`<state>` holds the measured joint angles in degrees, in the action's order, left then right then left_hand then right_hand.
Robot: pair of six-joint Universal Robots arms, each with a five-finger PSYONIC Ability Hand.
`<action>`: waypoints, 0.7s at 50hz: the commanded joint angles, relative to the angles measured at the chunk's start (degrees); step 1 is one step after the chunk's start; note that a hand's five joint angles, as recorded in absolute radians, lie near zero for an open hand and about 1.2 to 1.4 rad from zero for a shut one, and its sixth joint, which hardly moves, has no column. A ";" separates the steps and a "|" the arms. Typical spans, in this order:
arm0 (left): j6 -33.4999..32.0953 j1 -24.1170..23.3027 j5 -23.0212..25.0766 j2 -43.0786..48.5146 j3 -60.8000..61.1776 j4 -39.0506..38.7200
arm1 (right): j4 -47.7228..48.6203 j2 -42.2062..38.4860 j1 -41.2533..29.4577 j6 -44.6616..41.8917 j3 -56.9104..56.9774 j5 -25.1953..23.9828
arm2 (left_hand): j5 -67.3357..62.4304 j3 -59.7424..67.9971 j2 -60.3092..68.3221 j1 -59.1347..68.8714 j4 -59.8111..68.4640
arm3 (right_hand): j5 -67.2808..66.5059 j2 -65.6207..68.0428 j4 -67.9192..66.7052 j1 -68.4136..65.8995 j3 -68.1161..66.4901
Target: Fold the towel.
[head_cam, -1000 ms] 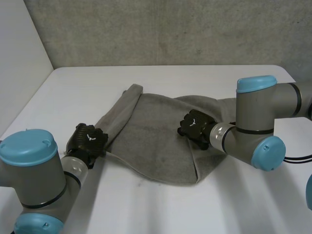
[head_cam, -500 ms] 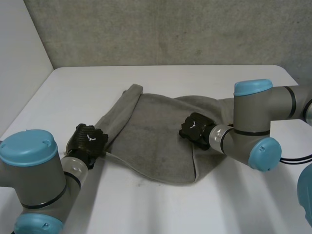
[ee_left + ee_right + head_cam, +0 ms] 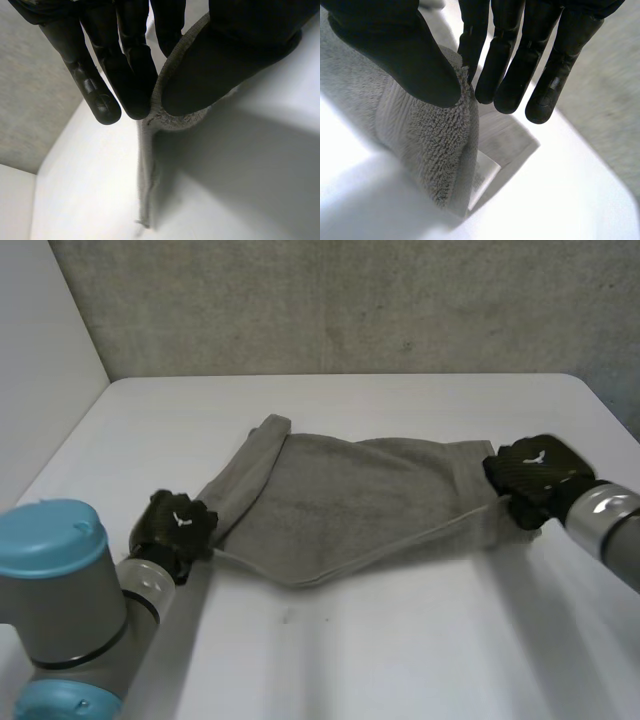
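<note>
One grey towel (image 3: 350, 505) is on the white counter (image 3: 340, 660), stretched sideways between the two hands across the counter's middle. Its left side is bunched into a long roll running toward the far edge, and its near edge sags in a shallow curve between the two hands. The left hand (image 3: 175, 525) is at the towel's near left corner; the left wrist view shows its fingers (image 3: 131, 75) and thumb clamped on the towel's hem. The right hand (image 3: 535, 472) is at the towel's right end; the right wrist view shows its thumb pressing a thick fold of pile against the fingers (image 3: 507, 70). One white label (image 3: 482, 176) shows at the hem beneath that fold.
</note>
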<state>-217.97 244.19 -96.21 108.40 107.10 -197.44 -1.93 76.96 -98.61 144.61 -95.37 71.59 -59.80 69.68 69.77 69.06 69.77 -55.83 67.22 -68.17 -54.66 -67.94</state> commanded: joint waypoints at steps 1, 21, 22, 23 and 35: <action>-1.39 -0.03 -0.11 -15.28 -1.80 5.13 | 1.23 20.03 2.72 1.10 -5.44 -1.98 | -10.20 10.32 10.23 10.94 10.23 | -14.17 12.78 -11.83 -25.34 -12.06; -12.21 0.23 0.41 -22.21 -13.49 21.66 | -19.08 20.36 6.95 -6.61 8.71 -1.46 | -10.20 10.32 10.23 10.94 10.23 | -14.17 12.78 -11.83 -25.34 -12.06; -12.21 0.23 0.41 -22.18 -13.49 21.66 | -19.08 20.33 6.94 -6.62 8.71 -1.45 | -10.20 10.32 10.23 10.94 10.23 | -14.17 12.78 -11.83 -25.34 -12.06; -12.30 0.32 0.41 -18.79 -14.28 21.75 | -18.91 16.94 6.51 -7.67 9.24 -1.28 | -10.20 10.32 10.23 10.94 10.23 | -14.17 12.78 -11.83 -25.34 -12.06; -12.74 0.94 0.33 8.05 -28.61 22.28 | -17.59 -8.06 -4.13 -8.29 22.51 9.54 | -10.20 10.32 10.23 10.94 10.23 | -14.17 12.78 -11.83 -25.34 -12.06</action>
<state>-230.54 245.03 -95.85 106.19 86.12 -175.17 -20.68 77.96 -98.18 136.21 -79.29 75.28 -59.80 69.68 69.77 69.08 69.78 -56.08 67.22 -68.36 -54.66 -67.96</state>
